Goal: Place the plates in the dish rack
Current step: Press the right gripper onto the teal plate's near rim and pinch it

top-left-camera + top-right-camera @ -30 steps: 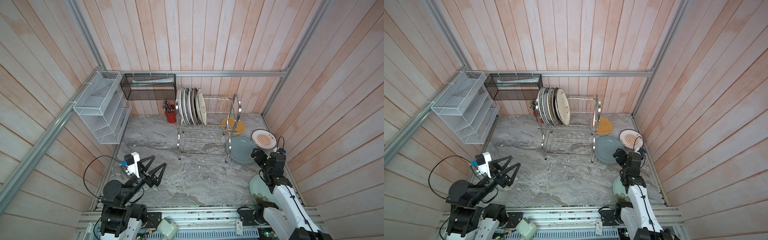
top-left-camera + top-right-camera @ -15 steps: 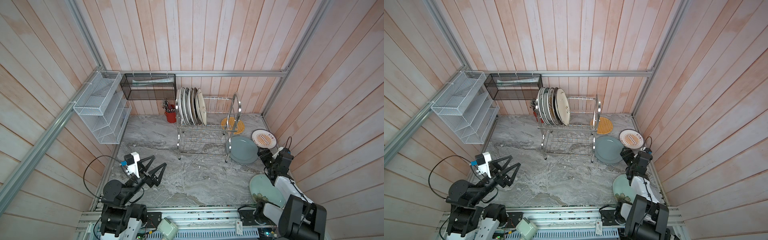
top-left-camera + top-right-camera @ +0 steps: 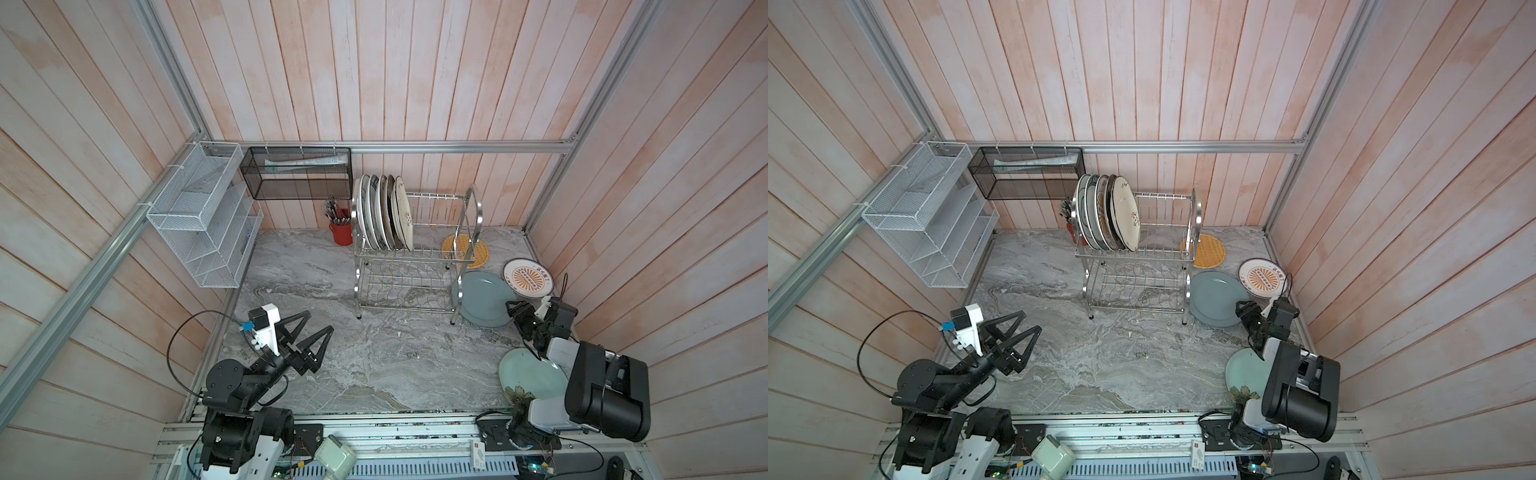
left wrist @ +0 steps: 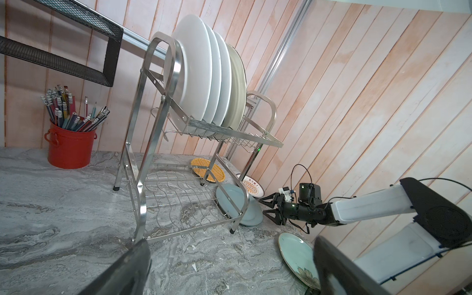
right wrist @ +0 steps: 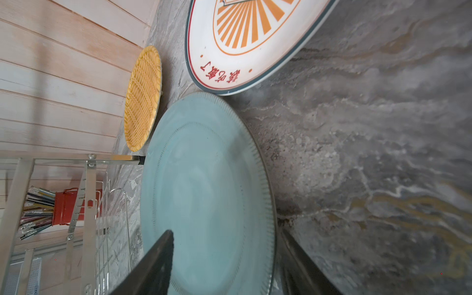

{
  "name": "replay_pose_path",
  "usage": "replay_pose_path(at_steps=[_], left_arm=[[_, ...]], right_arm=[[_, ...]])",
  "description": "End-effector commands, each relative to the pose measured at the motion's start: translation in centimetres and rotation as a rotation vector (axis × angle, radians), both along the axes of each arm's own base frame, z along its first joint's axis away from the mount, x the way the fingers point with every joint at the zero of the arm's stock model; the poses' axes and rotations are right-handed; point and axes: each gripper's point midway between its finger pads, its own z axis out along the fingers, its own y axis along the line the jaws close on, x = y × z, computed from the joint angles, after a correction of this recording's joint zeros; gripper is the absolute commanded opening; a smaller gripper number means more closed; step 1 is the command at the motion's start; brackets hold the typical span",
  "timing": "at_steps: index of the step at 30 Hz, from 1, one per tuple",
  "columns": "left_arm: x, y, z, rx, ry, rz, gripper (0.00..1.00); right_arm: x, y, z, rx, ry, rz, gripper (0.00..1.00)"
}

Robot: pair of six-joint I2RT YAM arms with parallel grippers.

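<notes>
Four plates are seen lying on the marble counter (image 3: 374,365) by the right end of the dish rack (image 3: 473,216). An orange lattice plate (image 3: 465,251) is partly hidden behind the rack's end frame. A sunburst plate (image 3: 528,277) is placed near the right wall. A grey-blue plate (image 3: 484,297) is set just beside the lower tier. A pale green plate (image 3: 530,374) is found nearer the robot, partly covered by the right arm.

Several more plates, the racked plates (image 3: 386,216), are stood on edge at the left end of the upper tier; the lower tier is left bare.

The right gripper (image 3: 515,318) is brought to the near edge of the grey-blue plate. Its jaws are held partly open, with one of the fingers (image 5: 158,265) over the plate's face and the other outside the rim. Contact with the plate cannot be told.

The left gripper (image 3: 319,321) is held above the counter, well apart from the rack. Its jaws are spread wide and nothing is held.
</notes>
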Motion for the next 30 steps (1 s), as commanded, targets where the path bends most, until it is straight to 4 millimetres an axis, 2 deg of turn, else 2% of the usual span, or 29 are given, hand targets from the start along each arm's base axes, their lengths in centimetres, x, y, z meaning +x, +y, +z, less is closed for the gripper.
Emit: replay_pose_path(at_steps=[1,5,9,18,23,30], left_arm=[[0.0,-1.0,-0.6,0.016,0.015,-0.078,1.0],[-0.2,-2.2,-1.1,0.023,0.035,-0.173,1.0],[0.5,-2.5,-1.9,0.026,0.09,-0.199,1.0],[0.8,-2.3,-2.0,0.026,0.097,-0.173,1.0],[1.1,-2.0,-2.0,0.026,0.101,-0.151,1.0],[1.0,-1.7,-1.8,0.024,0.083,-0.132,1.0]], right_arm=[[1.5,0.5,1.4,0.025,-0.068,0.048,0.61],[1.2,0.8,0.3,0.062,-0.043,0.048,0.6],[1.1,1.0,-0.7,0.086,-0.011,0.049,0.54],[1.1,2.0,-2.6,0.187,0.019,0.062,0.46],[0.9,1.9,-3.5,0.2,0.038,0.044,0.44],[0.9,2.2,-4.1,0.256,0.021,0.027,0.25]])
